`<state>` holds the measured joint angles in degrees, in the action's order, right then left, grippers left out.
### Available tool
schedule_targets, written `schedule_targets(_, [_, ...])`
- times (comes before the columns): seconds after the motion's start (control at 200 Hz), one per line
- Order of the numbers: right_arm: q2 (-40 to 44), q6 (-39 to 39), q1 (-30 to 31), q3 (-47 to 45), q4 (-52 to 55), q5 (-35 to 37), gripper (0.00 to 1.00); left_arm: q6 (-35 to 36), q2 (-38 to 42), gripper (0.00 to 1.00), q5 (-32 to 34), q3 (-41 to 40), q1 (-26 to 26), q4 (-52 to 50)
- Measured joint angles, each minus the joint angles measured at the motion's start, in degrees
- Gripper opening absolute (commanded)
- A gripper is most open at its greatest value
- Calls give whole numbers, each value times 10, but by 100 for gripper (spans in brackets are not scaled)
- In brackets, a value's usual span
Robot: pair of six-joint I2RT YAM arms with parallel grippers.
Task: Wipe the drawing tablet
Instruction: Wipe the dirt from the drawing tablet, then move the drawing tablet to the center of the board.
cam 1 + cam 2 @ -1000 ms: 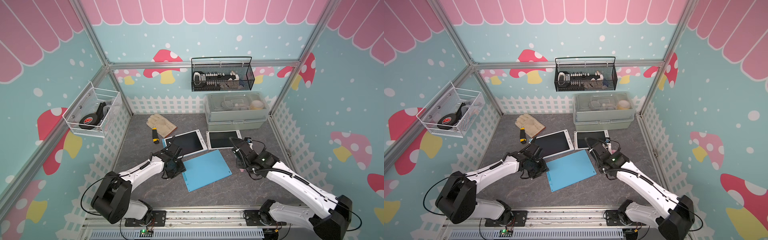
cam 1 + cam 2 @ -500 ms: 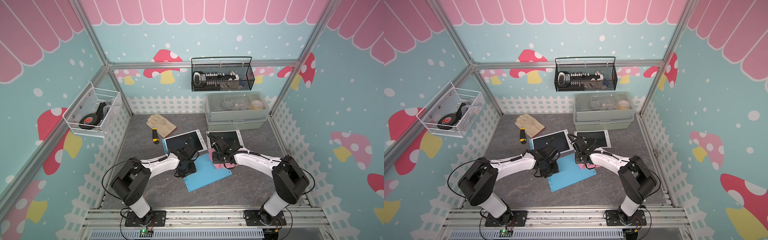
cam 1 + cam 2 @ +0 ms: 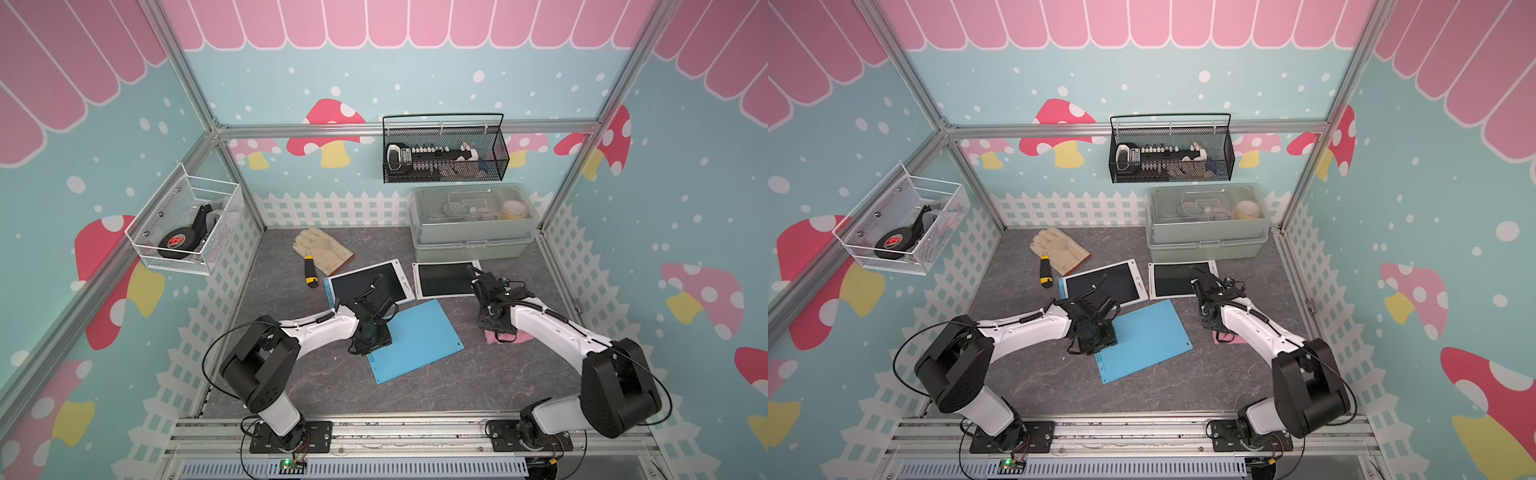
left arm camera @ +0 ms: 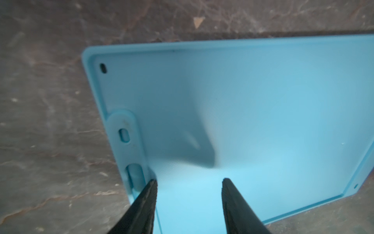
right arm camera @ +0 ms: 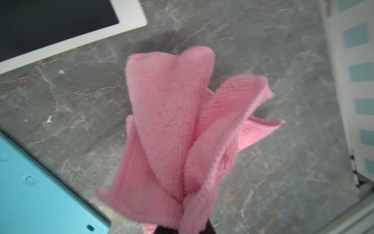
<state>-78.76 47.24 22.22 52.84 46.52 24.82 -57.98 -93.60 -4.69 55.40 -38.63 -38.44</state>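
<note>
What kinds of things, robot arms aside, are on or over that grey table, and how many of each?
Drawing tablets: 3
Work glove: 1
Utility knife: 1
Pink cloth: 1
Lidded plastic box: 1
Total: 7

The pink cloth (image 5: 172, 121) covers the fingers of my right hand (image 3: 494, 326); in both top views my arm hides most of the cloth. The blue tablet (image 4: 242, 111) runs past the left wrist picture's edge.
</note>
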Motion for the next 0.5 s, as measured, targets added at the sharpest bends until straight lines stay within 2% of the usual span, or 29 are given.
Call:
schedule_targets(0.14, [99,-5,1,3,24,10,0,8,64,55,2,14,21,-26])
schedule_targets(0.31, [149,-38,5,31,34,-6,0,28,152,53,-10,-21,94,-33])
schedule_targets(0.385, [158,-60,5,44,28,-35,0,37,160,54,-25,-56,115,-30])
schedule_targets(0.5, [162,-85,7,62,18,-82,0,49,151,55,-51,-103,116,-8])
